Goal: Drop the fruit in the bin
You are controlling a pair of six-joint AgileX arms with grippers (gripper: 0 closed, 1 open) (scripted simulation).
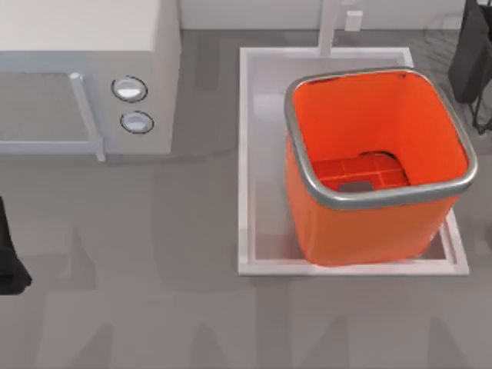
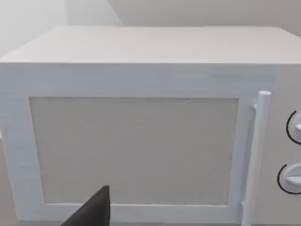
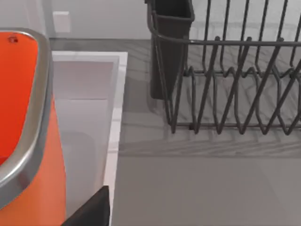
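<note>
One orange bin (image 1: 369, 223) sits in a white tray (image 1: 247, 154) on the grey table (image 1: 138, 292); jaws' state unclear.

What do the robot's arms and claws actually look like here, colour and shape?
Little of them shows. The left arm is a plain black, blocky shape at the top view's left edge; the black shape at the upper right edge is part of the dish rack. In each wrist view one dark, matte, pointed wedge of the claw juts in: left claw, right claw. No cables or markings are visible.
</note>
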